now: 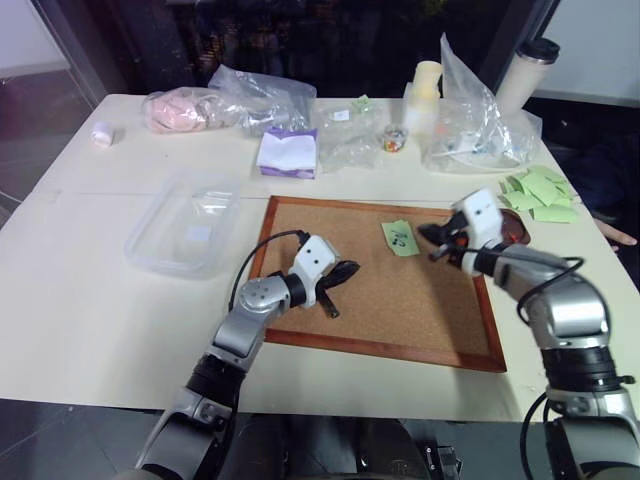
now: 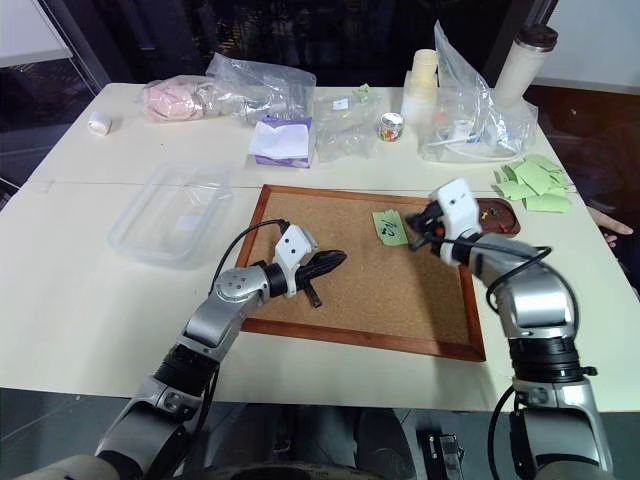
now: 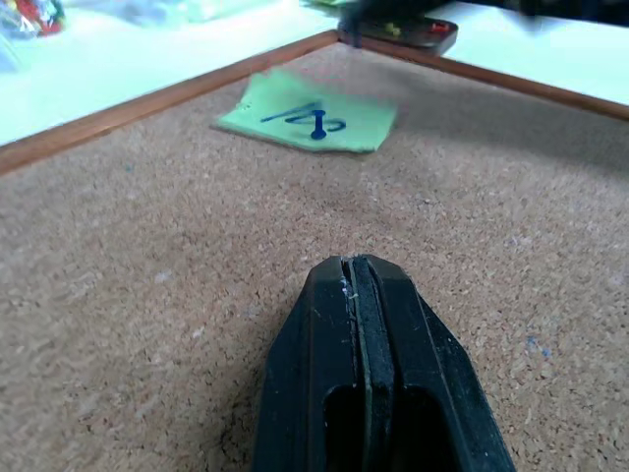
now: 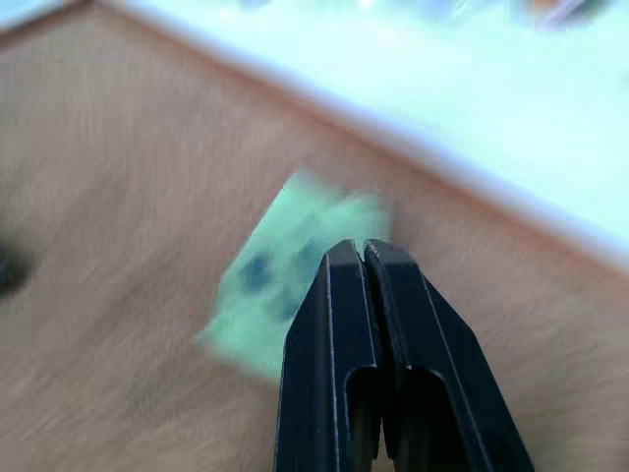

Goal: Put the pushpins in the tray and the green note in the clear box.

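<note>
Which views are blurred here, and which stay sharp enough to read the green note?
Right wrist view: motion-smeared, the green note and the corkboard behind the shut right tool are soft. Left wrist view: sharp near the shut left tool, and the note's blue mark and pin are readable. Head views: even light, note small but clear.

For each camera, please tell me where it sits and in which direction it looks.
Left and right eye views: on the head, looking forward and down over both arms at the corkboard.
Left wrist view: on the left wrist, looking along the shut left gripper over the cork to the green note.
Right wrist view: on the right wrist, looking along the shut right gripper at that note.
All views share the green note and the corkboard.
</note>
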`<state>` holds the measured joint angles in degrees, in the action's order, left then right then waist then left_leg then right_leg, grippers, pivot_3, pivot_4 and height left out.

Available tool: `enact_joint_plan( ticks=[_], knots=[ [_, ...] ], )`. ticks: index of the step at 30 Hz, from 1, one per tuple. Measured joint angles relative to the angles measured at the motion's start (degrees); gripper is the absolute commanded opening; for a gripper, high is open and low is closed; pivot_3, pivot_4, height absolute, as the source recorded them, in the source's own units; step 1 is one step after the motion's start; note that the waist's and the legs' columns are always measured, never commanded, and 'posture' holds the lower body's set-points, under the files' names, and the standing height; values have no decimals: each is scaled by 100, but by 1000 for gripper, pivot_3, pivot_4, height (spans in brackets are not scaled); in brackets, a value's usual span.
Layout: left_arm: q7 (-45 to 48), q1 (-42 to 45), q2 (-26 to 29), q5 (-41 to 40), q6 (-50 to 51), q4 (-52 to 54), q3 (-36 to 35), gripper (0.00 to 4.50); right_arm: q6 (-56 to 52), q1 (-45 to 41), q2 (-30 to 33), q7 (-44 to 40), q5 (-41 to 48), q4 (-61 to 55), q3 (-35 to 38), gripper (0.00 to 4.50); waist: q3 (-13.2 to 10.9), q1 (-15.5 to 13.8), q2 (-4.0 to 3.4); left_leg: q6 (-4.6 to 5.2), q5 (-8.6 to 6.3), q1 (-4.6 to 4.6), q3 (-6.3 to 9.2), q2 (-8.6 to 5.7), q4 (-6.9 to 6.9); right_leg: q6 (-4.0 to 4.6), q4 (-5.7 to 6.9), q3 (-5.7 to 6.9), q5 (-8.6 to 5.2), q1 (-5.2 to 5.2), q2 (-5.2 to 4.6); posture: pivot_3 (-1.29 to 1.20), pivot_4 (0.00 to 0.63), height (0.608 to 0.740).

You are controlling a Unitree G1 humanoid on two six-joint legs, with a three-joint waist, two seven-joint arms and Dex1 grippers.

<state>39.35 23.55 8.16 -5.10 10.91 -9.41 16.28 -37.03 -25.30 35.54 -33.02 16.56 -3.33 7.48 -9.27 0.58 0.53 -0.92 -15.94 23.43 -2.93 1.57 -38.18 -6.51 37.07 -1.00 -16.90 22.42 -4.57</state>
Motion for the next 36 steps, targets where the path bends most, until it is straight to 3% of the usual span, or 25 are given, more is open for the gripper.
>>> enact_joint_plan(
  ticks=[11, 24, 28, 34, 36],
  knots=[
    [25, -14, -40, -4, 5, 2, 5, 0, 273, -71, 321, 135, -48, 395, 471, 28, 0, -10, 0, 0, 0, 0, -2, -1, 1, 0, -1, -1, 0, -1, -1, 0, 150, 740],
    [41, -19, -29, 30, 2, 2, 3, 0, 1387, -1008, 459, 413, -410, 3533, 699, 28, 2, 6, -4, 0, 0, -5, -7, 0, 1, 0, -1, -4, 0, -4, 1, 0, 150, 740],
    [37, -23, -31, 60, 3, 10, 2, 0, 1675, -1081, 454, 404, -495, 4086, 687, 1327, 2, 7, -4, 0, 0, -5, -8, 0, 1, 0, -2, -4, 0, -4, 1, 0, 150, 740],
    [28, -25, -38, 69, 4, 12, 0, 0, 1901, -1096, 450, 382, -526, 4406, 686, 4482, 3, 11, -5, -1, 0, -5, -7, 1, 1, 0, -1, -4, 0, -5, 1, 0, 150, 740],
    [24, -25, -44, 70, 3, 12, 1, 0, 1909, -1096, 450, 378, -528, 4423, 685, 4482, 3, 9, -5, -1, 1, -5, -7, 1, 1, 0, -1, -4, 0, -4, 0, 0, 150, 740]
  ],
)
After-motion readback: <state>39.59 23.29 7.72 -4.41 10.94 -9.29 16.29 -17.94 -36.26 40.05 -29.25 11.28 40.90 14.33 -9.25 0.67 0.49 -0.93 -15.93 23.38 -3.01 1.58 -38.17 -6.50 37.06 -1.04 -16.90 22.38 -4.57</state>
